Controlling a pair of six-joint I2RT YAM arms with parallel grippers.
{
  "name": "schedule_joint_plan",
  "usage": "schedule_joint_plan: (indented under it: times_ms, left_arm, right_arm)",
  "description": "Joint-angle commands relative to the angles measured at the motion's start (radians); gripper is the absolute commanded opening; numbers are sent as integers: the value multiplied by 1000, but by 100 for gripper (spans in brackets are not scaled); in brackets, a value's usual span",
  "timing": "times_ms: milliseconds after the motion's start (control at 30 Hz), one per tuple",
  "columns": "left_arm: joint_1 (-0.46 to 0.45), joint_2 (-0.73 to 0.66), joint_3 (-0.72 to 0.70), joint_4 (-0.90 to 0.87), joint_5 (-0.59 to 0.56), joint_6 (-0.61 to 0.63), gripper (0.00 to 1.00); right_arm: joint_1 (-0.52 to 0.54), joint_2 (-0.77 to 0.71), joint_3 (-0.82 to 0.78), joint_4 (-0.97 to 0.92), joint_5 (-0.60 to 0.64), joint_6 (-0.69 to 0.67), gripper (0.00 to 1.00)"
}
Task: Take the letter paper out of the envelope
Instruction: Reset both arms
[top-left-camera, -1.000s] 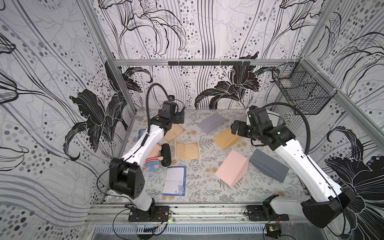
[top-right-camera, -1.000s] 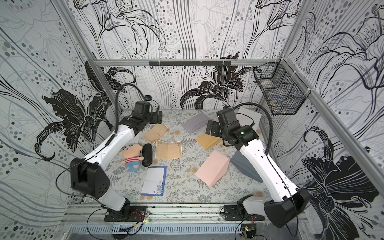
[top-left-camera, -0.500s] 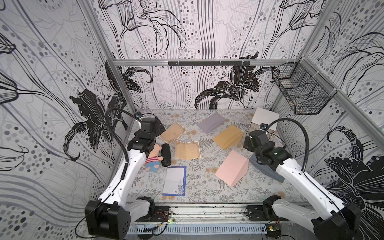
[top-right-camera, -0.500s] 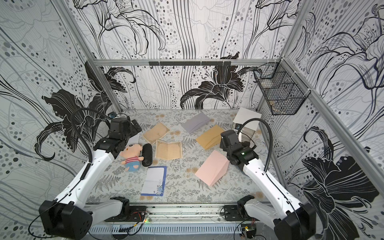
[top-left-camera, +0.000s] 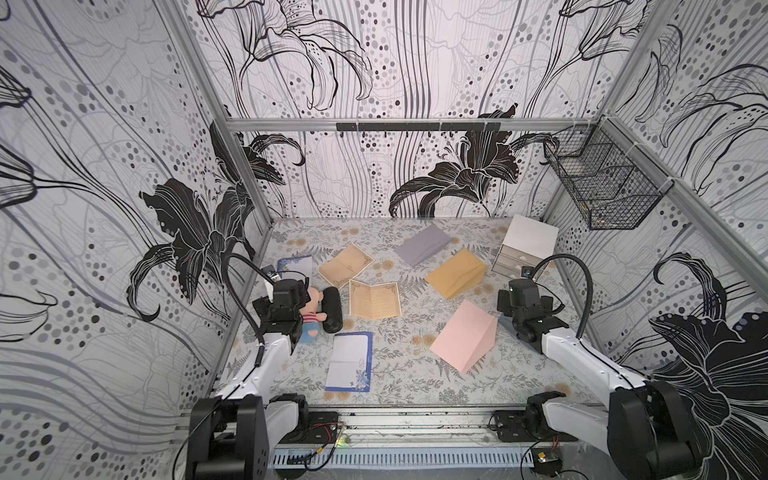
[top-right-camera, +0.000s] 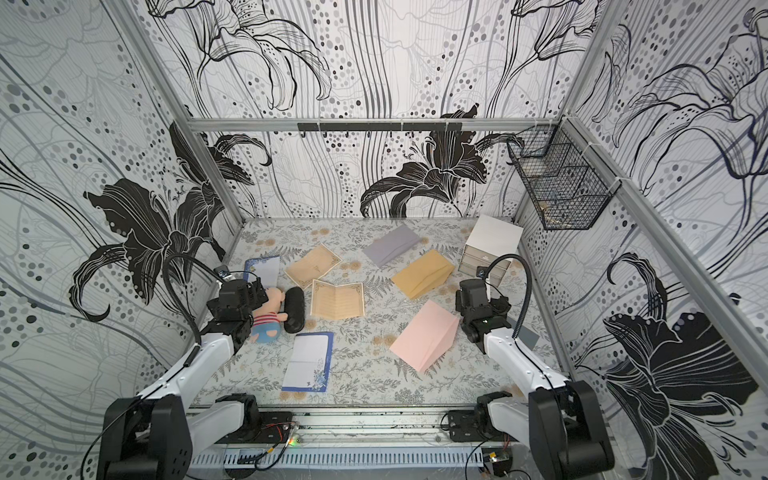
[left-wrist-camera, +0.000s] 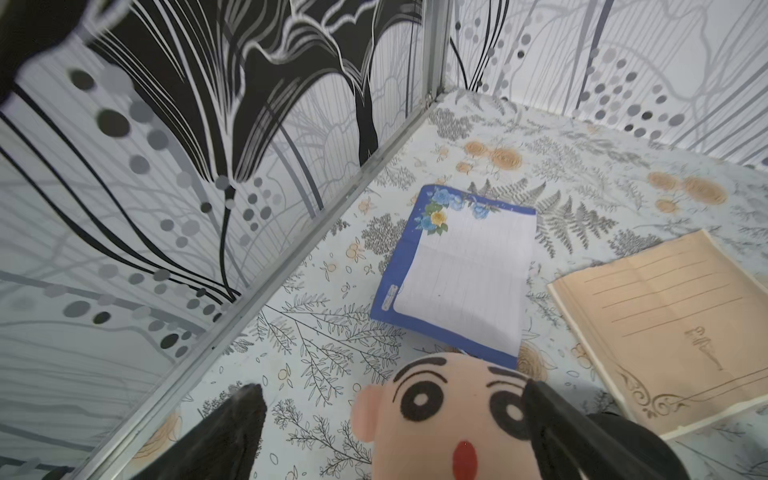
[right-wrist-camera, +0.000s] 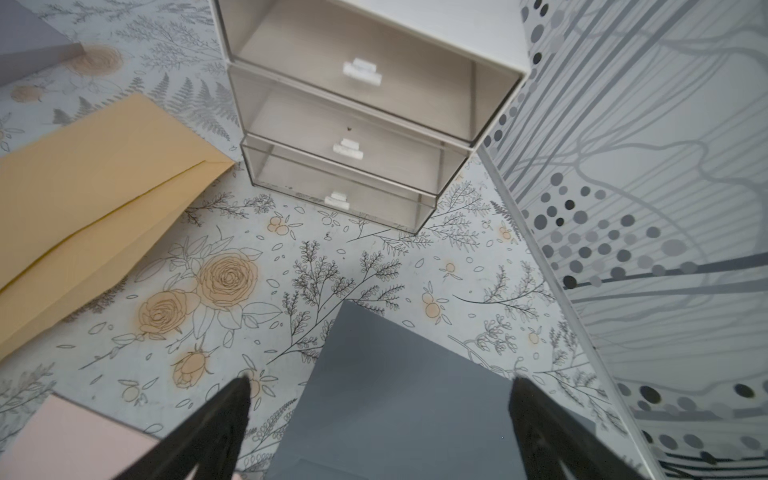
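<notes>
right gripper (right-wrist-camera: 380, 384), wide and empty, hovers over a dark grey envelope (right-wrist-camera: 399, 428) near the drawer unit (right-wrist-camera: 353, 124); its contents are hidden. left gripper (left-wrist-camera: 390, 386), also wide, hangs above a plush doll (left-wrist-camera: 449, 432) well apart from that unit.

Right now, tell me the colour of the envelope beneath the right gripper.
Plain dark grey envelope, clearest in the right wrist view, below the open right gripper.

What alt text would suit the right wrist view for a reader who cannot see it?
The right pincer, open and empty, hangs over a dark grey envelope on the floral table. Nearby are a small three-drawer unit, a tan envelope and a corner of a pink envelope.
</notes>
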Motion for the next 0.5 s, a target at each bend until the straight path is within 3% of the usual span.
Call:
schedule_joint_plan:
  times_ms: [0,233,300,467]
  left_arm:
    - [32,90,-52,349,134,34,99]
    - [54,268,-66,626,251,59,99]
    - [52,267,-68,614,285,76,99]
    - [43,329,-204,922,291,82,99]
  right_arm:
    - [-29,56,-42,264,-86,-93,100]
    - [-87,159,-71,495,-251,-130,100]
    - [-94,185,-71,549,-285,-138,100]
    - [-109,239,-120,704,-351,-158,100]
